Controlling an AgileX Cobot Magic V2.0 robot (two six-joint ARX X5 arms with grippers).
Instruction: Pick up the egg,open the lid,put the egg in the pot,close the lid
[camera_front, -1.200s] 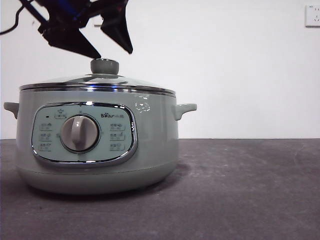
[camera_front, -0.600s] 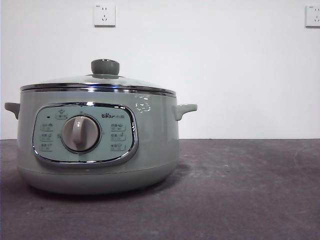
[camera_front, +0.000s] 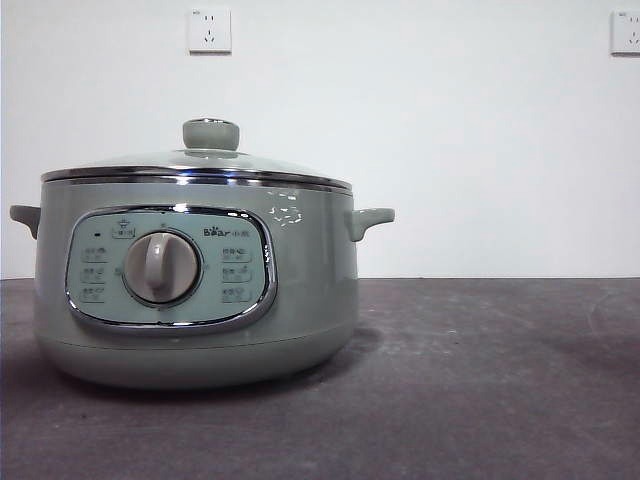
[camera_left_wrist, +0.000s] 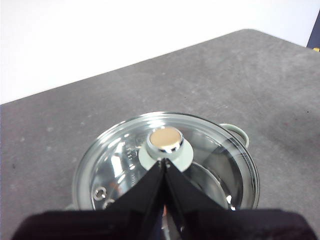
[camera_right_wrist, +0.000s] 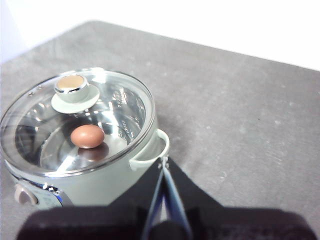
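Lid (camera_right_wrist: 75, 120) sat closed on pot (camera_front: 200, 300); egg (camera_right_wrist: 87, 136) inside. Left tool (camera_left_wrist: 164, 161) above knob, right tool (camera_right_wrist: 163, 161) beside handle; both pinched closed, empty.

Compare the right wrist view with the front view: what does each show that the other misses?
Only the right wrist view shows the egg inside the pot, under the glass lid, and the right gripper, jaws shut. Only the front view shows the whole control panel and wall sockets. Both show the lid seated on the pot.
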